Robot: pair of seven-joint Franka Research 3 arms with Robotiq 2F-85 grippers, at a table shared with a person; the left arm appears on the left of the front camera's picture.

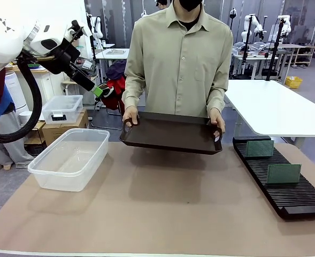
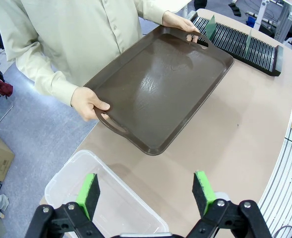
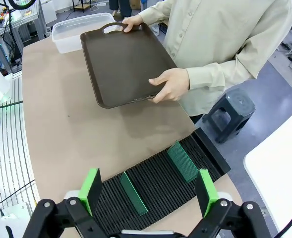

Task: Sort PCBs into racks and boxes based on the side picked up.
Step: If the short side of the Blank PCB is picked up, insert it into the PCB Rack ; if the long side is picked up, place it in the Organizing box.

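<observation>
At table's right edge: long black rack [image 1: 285,179], slotted along its length, holding two green PCBs [image 1: 260,148] upright in the slots, one toward the far end, second PCB [image 1: 284,173] nearer the middle, well apart from each other. Same pair seen from the right wrist, standing in the rack [image 3: 160,183] just beyond the fingers.

At table's left: clear plastic tub [image 1: 50,171], no lid, nothing visible inside. From the left wrist, tub rim [image 2: 61,178] directly below the gripper.

Between tub and rack, toward the far side: dark brown handled tray [image 1: 170,134], held off the table surface by the person, one hand [image 1: 130,114] at each handle, second hand [image 1: 216,119] on the rack side. Tray surface bare and glossy in the left wrist view. Tray occupies the middle of the table's far side.

Left gripper [image 2: 146,191] raised above the tub, green pads spread wide, nothing between them. Also seen in the front view, high at the left [image 1: 99,90].

Right gripper [image 3: 148,191] hovering over the rack, fingers spread wide, holding nothing.

Tan mat [image 1: 162,209] covering the tabletop.
</observation>
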